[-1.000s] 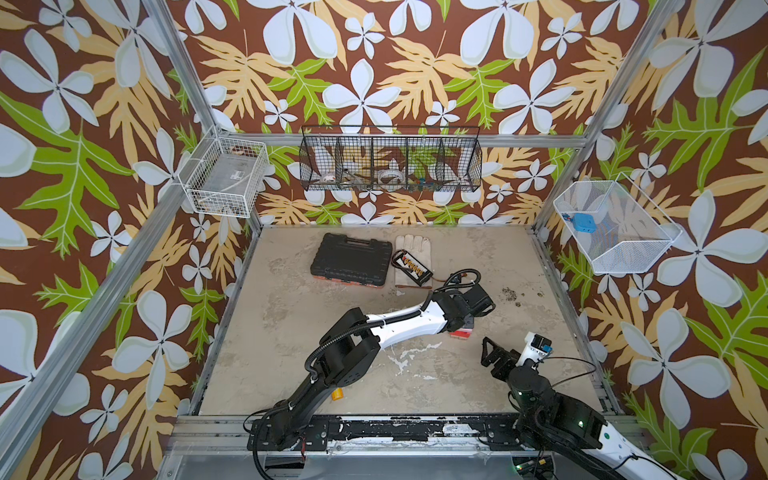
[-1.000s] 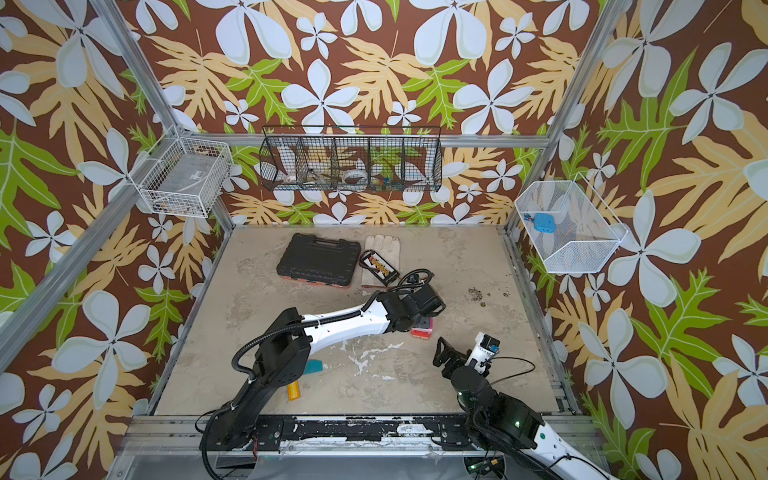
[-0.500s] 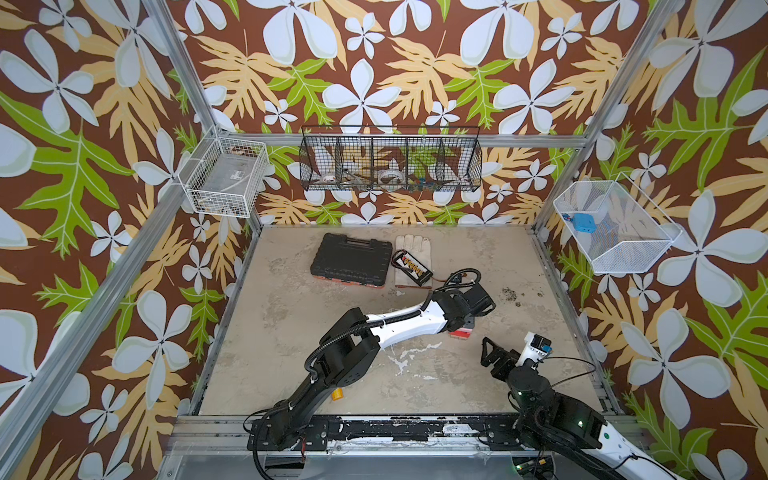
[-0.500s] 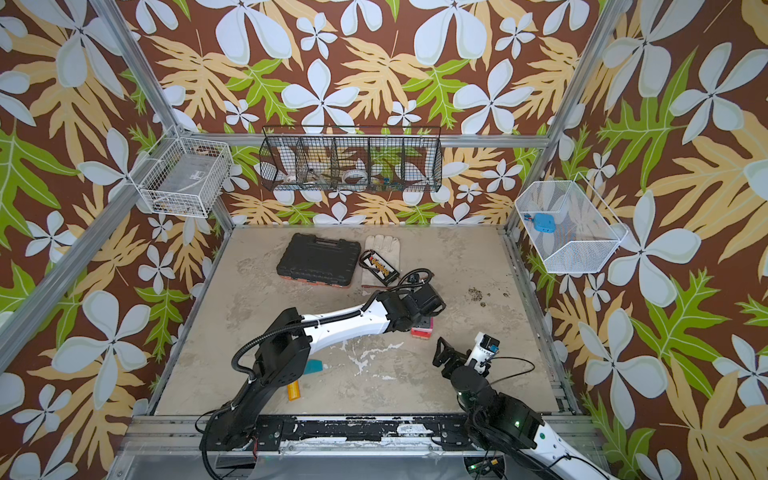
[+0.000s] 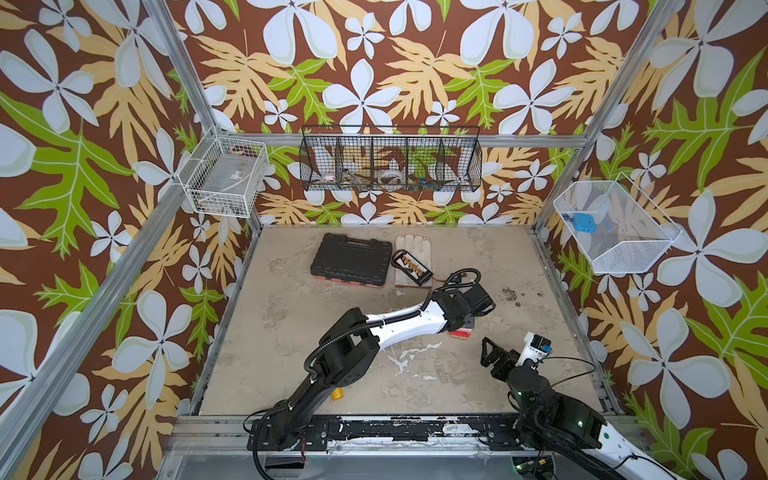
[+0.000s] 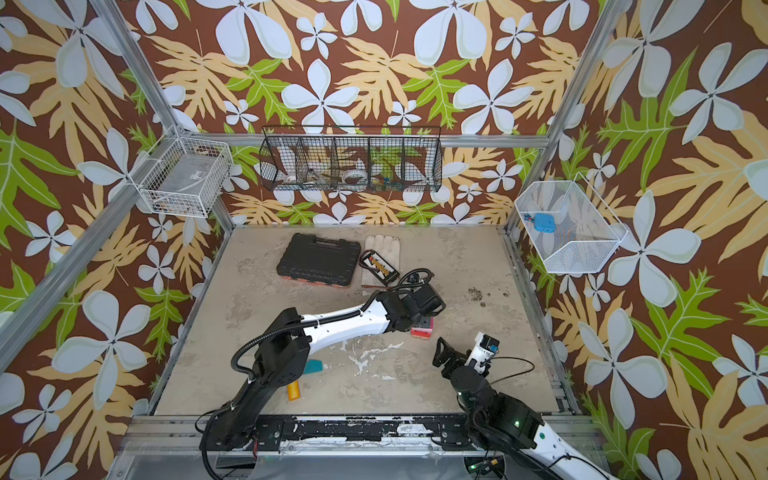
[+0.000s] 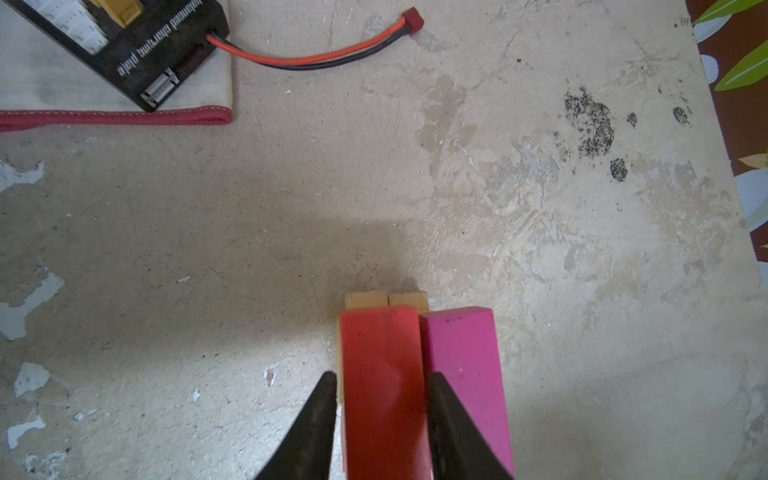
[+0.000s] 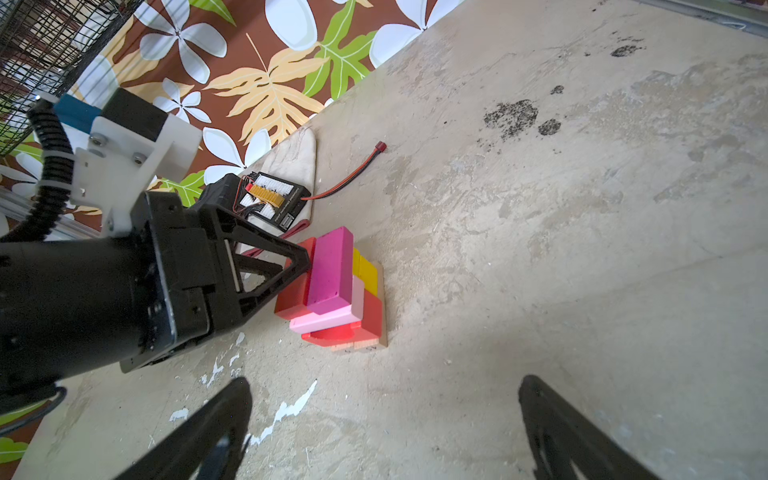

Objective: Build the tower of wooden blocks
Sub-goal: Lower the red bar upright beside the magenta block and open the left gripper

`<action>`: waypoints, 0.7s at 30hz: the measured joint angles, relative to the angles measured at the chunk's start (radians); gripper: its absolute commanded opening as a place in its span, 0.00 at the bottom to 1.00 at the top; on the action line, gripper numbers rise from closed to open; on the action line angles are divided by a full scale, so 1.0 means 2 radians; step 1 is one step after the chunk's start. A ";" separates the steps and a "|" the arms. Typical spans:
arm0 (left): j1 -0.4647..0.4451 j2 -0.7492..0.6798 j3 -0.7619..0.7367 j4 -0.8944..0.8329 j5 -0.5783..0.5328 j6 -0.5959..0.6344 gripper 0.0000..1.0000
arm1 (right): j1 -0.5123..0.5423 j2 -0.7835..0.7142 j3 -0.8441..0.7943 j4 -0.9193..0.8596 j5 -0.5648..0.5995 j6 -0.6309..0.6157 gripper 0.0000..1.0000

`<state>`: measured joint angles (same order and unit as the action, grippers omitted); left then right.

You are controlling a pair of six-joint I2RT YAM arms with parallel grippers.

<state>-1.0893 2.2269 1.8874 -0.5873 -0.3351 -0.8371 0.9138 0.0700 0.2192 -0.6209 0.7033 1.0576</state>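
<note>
Left claw (image 7: 382,374) is clamped across the red block (image 7: 380,332) lying against the magenta block (image 7: 461,353) on top of the tower (image 8: 336,291), which stands on the surface (image 8: 540,249) right of centre, near the glove (image 8: 297,158); right claw (image 8: 384,380) hangs wide, empty, apart from it.

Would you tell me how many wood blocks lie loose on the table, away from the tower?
2: the teal wedge beside the left arm at its elbow, and the orange cylinder just nearer that arm's base. The arm may hide more.
</note>
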 measured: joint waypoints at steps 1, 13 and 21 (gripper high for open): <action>0.000 0.000 -0.001 0.000 0.000 0.000 0.36 | 0.000 0.000 0.000 0.000 0.000 0.000 1.00; 0.000 -0.001 -0.006 0.009 0.002 0.000 0.34 | 0.000 0.001 -0.001 0.000 0.000 0.000 1.00; 0.000 -0.005 -0.011 0.013 0.006 0.000 0.34 | 0.000 0.002 -0.001 0.000 0.000 0.000 1.00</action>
<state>-1.0893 2.2177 1.8645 -0.5617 -0.3225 -0.8379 0.9142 0.0742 0.2173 -0.6201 0.7025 1.0573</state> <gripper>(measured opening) 0.337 0.998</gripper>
